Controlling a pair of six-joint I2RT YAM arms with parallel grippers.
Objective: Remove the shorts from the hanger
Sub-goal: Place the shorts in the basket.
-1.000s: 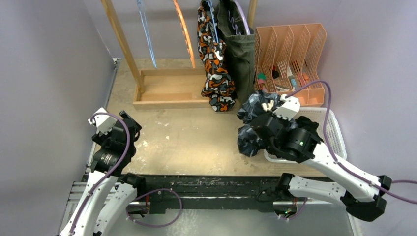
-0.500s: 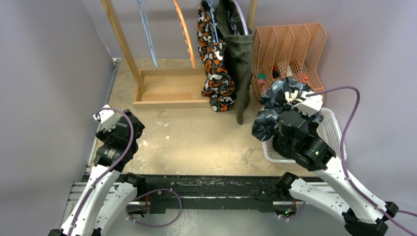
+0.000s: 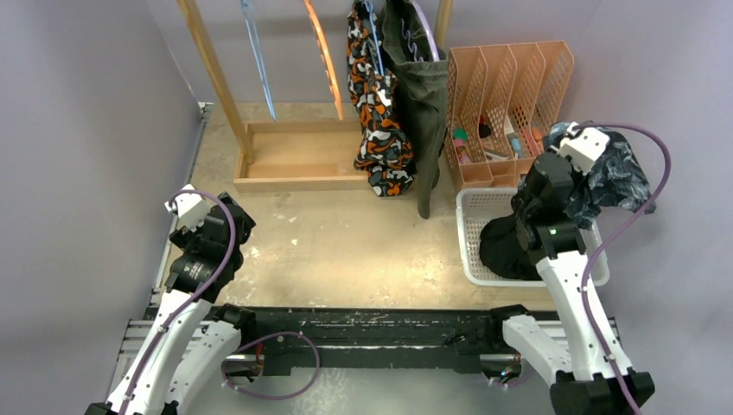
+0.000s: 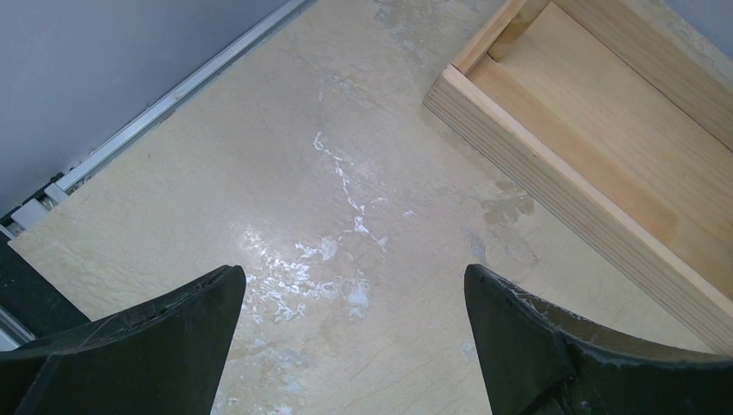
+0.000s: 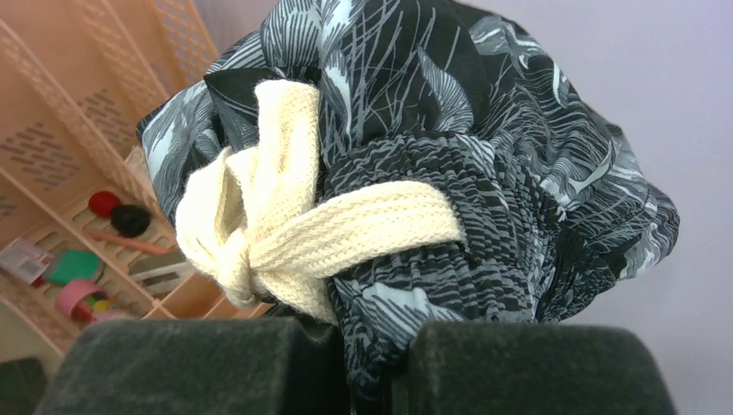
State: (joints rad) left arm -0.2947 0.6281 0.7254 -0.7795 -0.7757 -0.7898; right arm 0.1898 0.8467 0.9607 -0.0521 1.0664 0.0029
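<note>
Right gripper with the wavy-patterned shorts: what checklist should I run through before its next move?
1. Grip: right gripper shut on the wavy-patterned shorts. Ok.
2. Load clear of the rack: the bundle hangs far to its right. Ok.
3. Load directly over the white basket: it appears near the far right corner. Cannot tell.
4. Room in the basket: black shorts fill part, and the left side shows bare mesh. Ok.
5. Left gripper open, over the table, away from the basket. Ok.
6. Rack emptied: orange blotch-patterned shorts and olive shorts hang there. Not ok.
</note>
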